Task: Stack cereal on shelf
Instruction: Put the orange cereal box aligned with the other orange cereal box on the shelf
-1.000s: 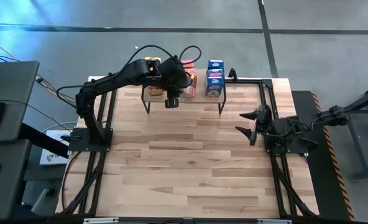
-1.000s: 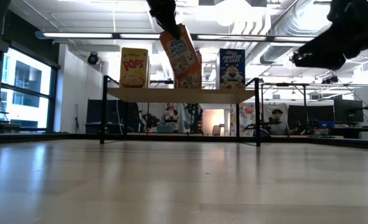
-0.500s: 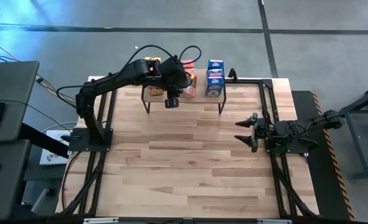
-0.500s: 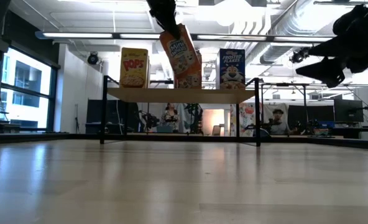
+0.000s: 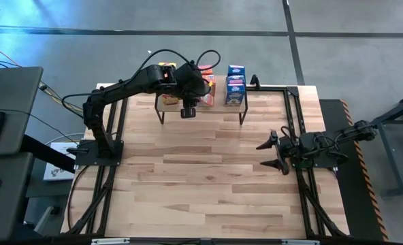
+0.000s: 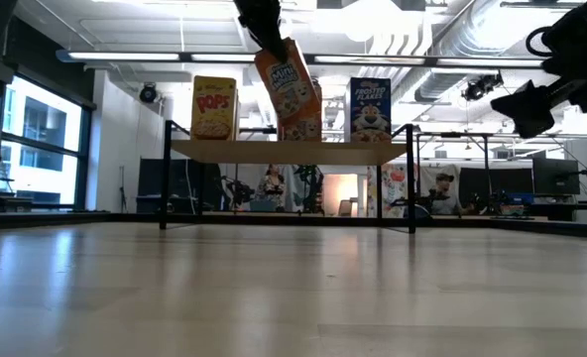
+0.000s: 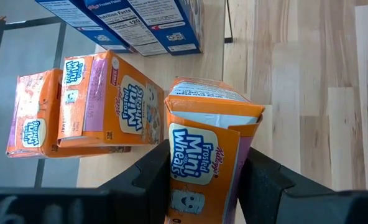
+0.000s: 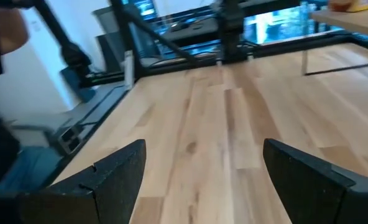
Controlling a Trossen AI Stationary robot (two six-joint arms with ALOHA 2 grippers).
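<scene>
The left gripper (image 7: 202, 180) is clamping 1 orange box (image 7: 209, 155). 2 orange boxes (image 7: 84, 102) are standing beside it, with blue boxes (image 7: 140, 25) beyond them.

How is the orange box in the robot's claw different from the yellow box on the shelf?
The orange box hangs tilted in the air, pinched by the left claw; the yellow box stands upright on the shelf. The orange box is over the shelf's middle; the yellow box is at one end, with nothing touching it. Both are small cereal boxes with printed fronts.
</scene>
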